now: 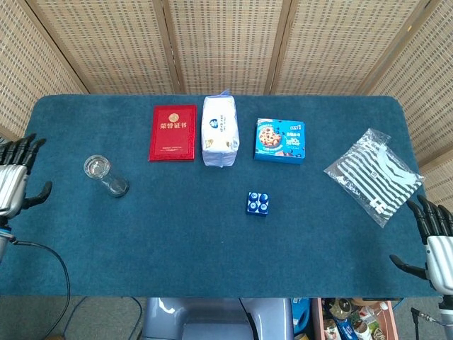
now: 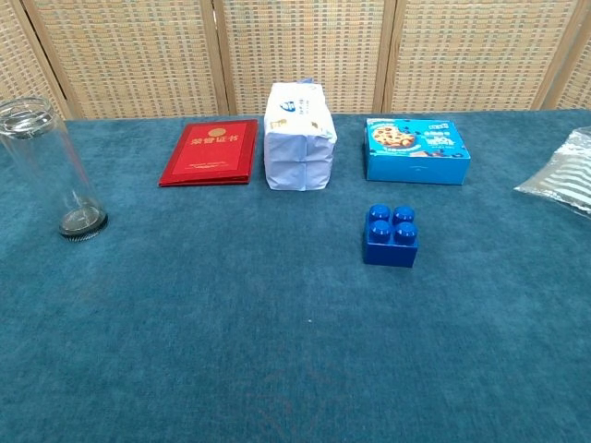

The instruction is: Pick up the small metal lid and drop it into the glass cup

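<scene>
A tall clear glass cup point(image 1: 106, 176) point(image 2: 48, 164) stands upright on the left of the blue table. A dark round piece point(image 2: 83, 223) shows at its bottom; I cannot tell whether that is the small metal lid. My left hand point(image 1: 14, 184) hovers at the table's left edge, well left of the cup, with its fingers spread and nothing in it. My right hand point(image 1: 435, 237) hangs off the front right corner, its fingers apart and holding nothing. Neither hand shows in the chest view.
Along the back lie a red booklet point(image 1: 172, 132), a white packet point(image 1: 220, 130) and a blue biscuit box point(image 1: 280, 140). A blue brick point(image 1: 258, 203) sits mid-table. A striped bag point(image 1: 374, 173) lies at the right.
</scene>
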